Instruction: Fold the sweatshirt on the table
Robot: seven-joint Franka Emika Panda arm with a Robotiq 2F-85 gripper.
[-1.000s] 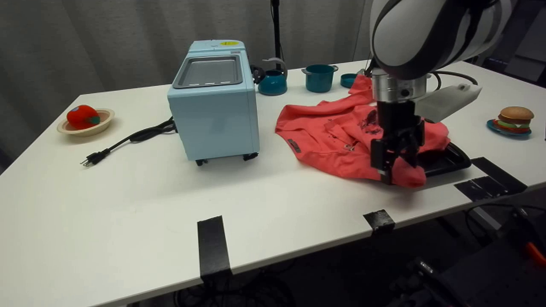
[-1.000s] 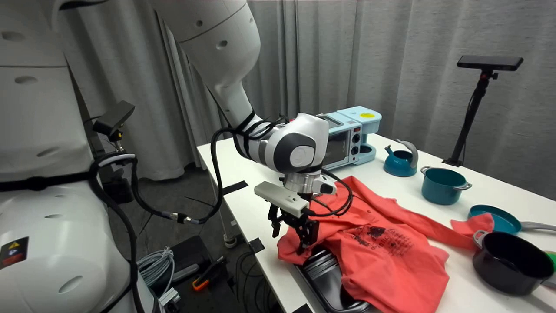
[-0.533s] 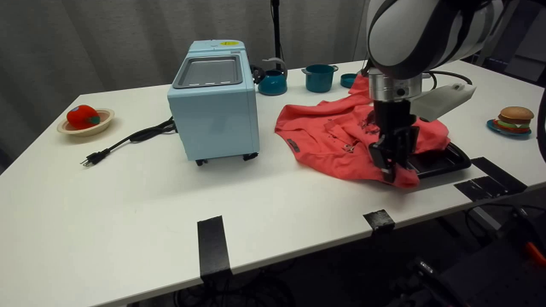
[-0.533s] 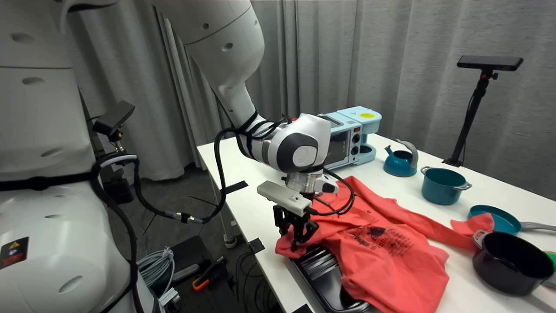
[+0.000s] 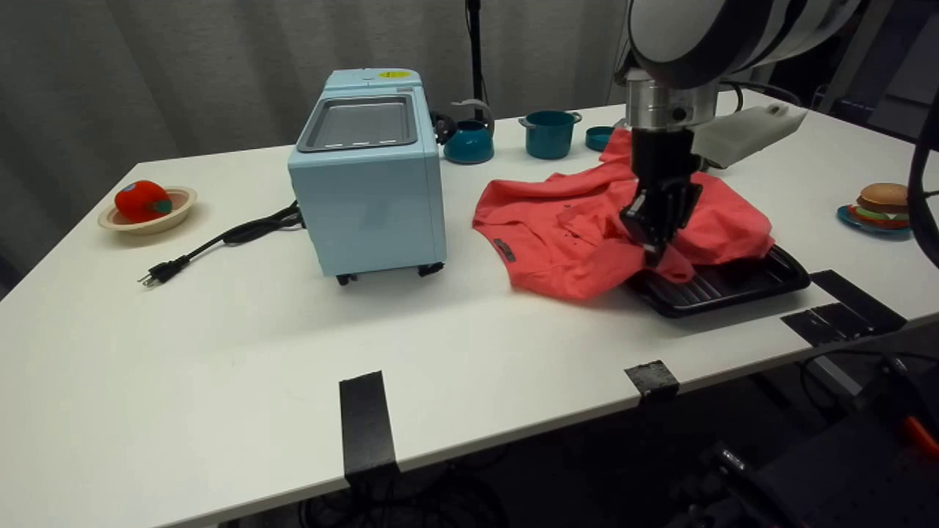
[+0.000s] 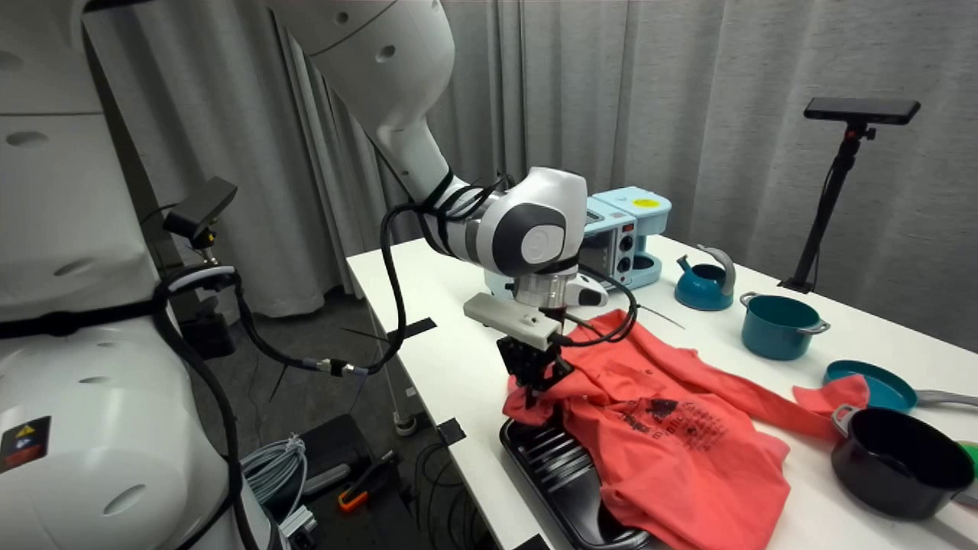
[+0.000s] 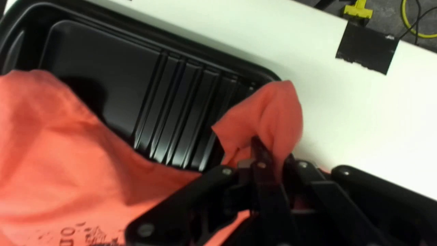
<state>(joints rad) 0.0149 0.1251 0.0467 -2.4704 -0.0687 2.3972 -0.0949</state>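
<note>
The coral-red sweatshirt [image 5: 543, 242] lies rumpled on the white table [image 5: 257, 367], its dark print facing up in an exterior view [image 6: 688, 443]. Part of it drapes over a black tray. My gripper [image 7: 276, 150] is shut on a fold at the sweatshirt's near edge, and a bunched flap of cloth sticks out past the fingertips in the wrist view. In both exterior views the gripper [image 5: 651, 257] [image 6: 532, 397] points down with this pinched part raised above the tray's corner. The far sleeve reaches toward the pots.
The ribbed black tray [image 5: 733, 286] sits under the cloth near the table's front edge. A light-blue toaster oven [image 5: 370, 198] stands beside the sweatshirt. A teal pot [image 6: 783, 328], a kettle [image 6: 704, 286] and a black pot [image 6: 901, 462] stand around the far side. A toy burger [image 5: 884, 205] sits at one end.
The jaws have closed on the sweatshirt's near edge. The gripper has risen and moved back from the table's front edge, drawing the cloth along and baring more of the tray.
</note>
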